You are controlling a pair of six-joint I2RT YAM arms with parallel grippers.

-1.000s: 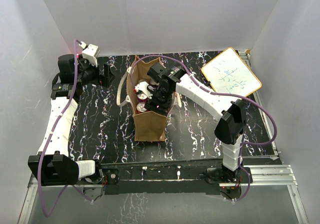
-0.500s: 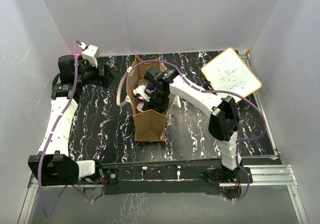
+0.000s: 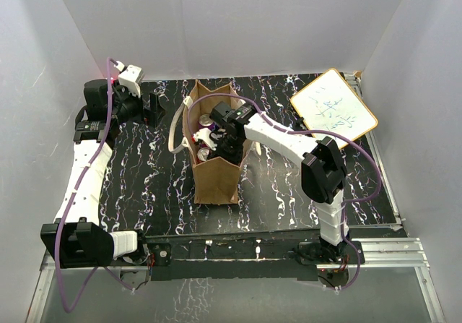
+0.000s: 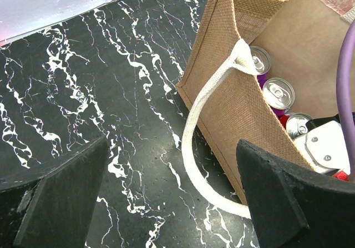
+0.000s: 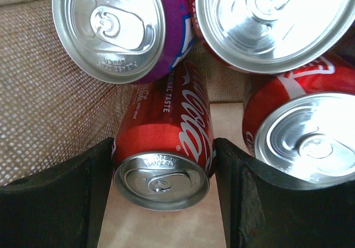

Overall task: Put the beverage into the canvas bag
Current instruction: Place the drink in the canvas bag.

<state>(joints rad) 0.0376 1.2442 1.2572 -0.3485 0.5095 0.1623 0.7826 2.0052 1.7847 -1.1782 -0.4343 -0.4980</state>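
The canvas bag (image 3: 215,182) stands upright at mid-table, its mouth open and a cream handle (image 4: 194,126) hanging down its left side. My right gripper (image 3: 220,144) reaches down inside it. In the right wrist view that gripper (image 5: 163,167) is shut on the beverage (image 5: 166,131), a red cola can, with a finger pressed against each side, low over the bag's pale floor. My left gripper (image 4: 172,192) hangs open over the black marbled table, just left of the canvas bag (image 4: 233,104), holding nothing.
Other cans stand in the bag: a purple one (image 5: 111,29) and two red ones (image 5: 302,137) close around the held can. A whiteboard (image 3: 333,112) lies at the back right. White walls enclose the table.
My right arm has pushed further left and deeper into the bag with the can, its elbow folding in. The left arm has not moved.
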